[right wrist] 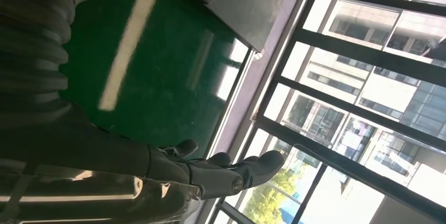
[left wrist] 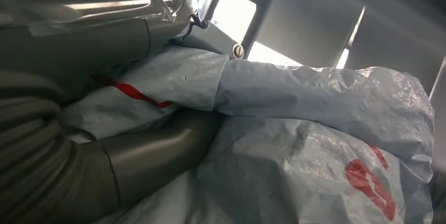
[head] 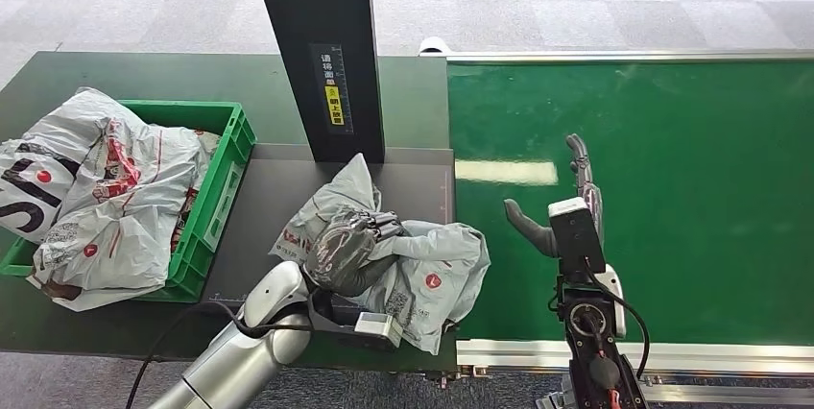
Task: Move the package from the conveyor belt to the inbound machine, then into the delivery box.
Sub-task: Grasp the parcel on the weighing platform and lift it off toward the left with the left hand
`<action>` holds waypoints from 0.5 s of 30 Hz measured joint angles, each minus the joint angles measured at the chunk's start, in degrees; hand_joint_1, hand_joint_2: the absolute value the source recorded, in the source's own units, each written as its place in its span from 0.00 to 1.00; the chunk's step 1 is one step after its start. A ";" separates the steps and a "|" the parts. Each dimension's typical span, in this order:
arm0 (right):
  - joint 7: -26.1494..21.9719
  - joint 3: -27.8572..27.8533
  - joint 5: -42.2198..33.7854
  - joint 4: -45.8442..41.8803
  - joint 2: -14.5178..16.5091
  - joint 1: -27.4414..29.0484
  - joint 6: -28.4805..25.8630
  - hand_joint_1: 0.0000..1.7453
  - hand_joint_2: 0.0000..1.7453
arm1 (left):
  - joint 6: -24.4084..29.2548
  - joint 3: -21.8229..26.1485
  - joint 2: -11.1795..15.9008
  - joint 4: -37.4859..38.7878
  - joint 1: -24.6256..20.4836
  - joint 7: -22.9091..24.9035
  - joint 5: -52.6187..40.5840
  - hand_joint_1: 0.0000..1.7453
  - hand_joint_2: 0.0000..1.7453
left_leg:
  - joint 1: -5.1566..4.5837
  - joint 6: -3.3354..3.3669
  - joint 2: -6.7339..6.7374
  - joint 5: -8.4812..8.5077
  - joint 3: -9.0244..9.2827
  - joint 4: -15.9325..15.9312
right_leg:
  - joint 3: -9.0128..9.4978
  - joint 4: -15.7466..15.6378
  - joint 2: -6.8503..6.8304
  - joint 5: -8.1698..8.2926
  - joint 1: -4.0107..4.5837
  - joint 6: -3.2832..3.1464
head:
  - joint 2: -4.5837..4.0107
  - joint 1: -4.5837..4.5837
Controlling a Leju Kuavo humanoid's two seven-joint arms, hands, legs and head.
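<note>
The left hand (head: 353, 251) has its fingers clamped on the grey package (head: 422, 270), which is held above the inbound machine (head: 288, 198) near its right edge. The bag is floppy (and slippery), so it may slide out before reaching the green box (head: 226, 174). The right hand (head: 566, 203) holds nothing, fingers apart, over the belt (head: 691, 159).

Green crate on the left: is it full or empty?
Full. The green crate is heaped with grey packages that rise above its rim and spill over its near edge.
</note>
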 joint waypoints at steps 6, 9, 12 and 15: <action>-1.29 0.37 -2.02 0.38 -0.43 -0.11 -0.86 0.00 1.00 | 12.71 3.75 -0.38 -9.07 2.54 -8.88 3.52 1.00 1.00 | 0.00 0.00 0.00 0.00 -0.01 0.00 | -0.01 0.00 0.00 0.00 0.00 0.00 | 0.00 0.00; -1.79 0.62 -2.81 0.95 -0.68 -0.33 -1.27 0.00 1.00 | 13.18 5.41 -0.80 -15.62 4.15 -10.11 4.08 1.00 1.00 | 0.00 0.00 0.00 0.00 -0.02 0.00 | -0.03 0.00 0.00 0.00 0.00 0.00 | 0.01 0.00; -1.89 0.81 -3.09 1.51 -0.86 -0.69 -1.38 0.00 1.00 | 13.37 6.40 -1.18 -20.38 5.01 -10.29 3.90 1.00 1.00 | 0.00 0.00 0.00 0.00 -0.03 0.00 | -0.02 0.00 -0.01 0.00 0.00 0.00 | -0.01 0.01; -2.15 1.27 -3.47 2.17 -1.02 -1.10 -1.46 0.00 1.00 | 13.40 7.52 -1.74 -24.16 6.07 -10.31 2.71 1.00 1.00 | 0.00 0.00 0.01 0.00 -0.03 0.00 | -0.03 0.00 0.00 0.00 0.00 0.00 | 0.01 0.00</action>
